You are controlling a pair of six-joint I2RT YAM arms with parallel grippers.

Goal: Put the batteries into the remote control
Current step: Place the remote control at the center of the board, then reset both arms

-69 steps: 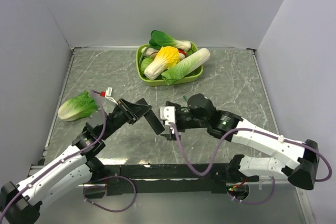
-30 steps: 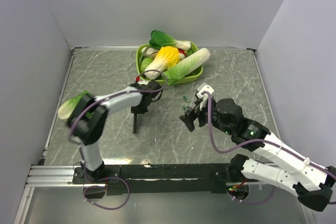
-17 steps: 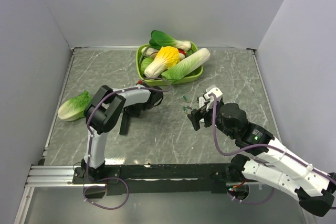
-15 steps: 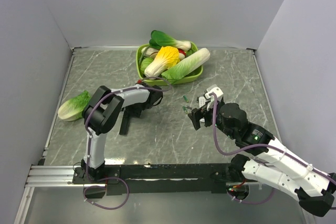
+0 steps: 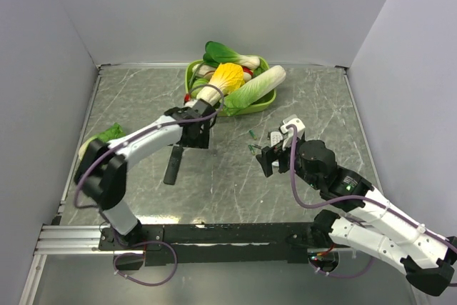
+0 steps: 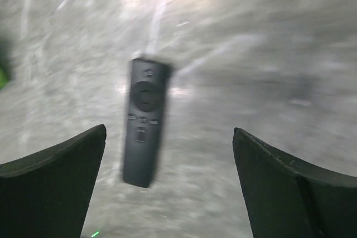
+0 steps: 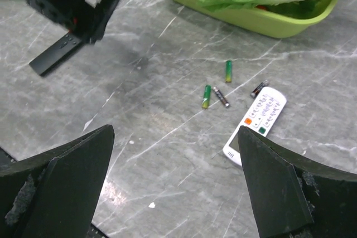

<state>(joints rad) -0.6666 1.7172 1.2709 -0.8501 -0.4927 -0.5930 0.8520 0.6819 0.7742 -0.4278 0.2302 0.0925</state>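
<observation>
The slim black bar remote control (image 5: 172, 166) is now lying flat on the grey marbled table (image 5: 321, 105), buttons upward and no longer being carried. The left gripper (image 6: 169, 135) is hovering above it, released. The right gripper (image 7: 175, 132), likewise spread and empty, is hanging over the small green-and-orange cylindrical batteries (image 7: 207, 96) beside the white button remote (image 7: 255, 122). Judged from this, a battery pickup is coming next, though the compartment is probably facing down.

This is a robot test cell in a lab, not a lived-in room. Plain pale walls (image 5: 228, 5) box in a grey marble-print desk (image 5: 314, 98) on three sides. A green basket (image 5: 190, 71) at the back holds toy plastic vegetables (image 5: 227, 80). Opposite the basket, at the near edge, a left arm (image 5: 136, 144) and a right arm (image 5: 371, 208) are bolted to a black base bar (image 5: 228, 233). An aluminium rail (image 5: 71, 237) lies at the bar's left end, and purple cables (image 5: 296, 191) loop along the arms.
</observation>
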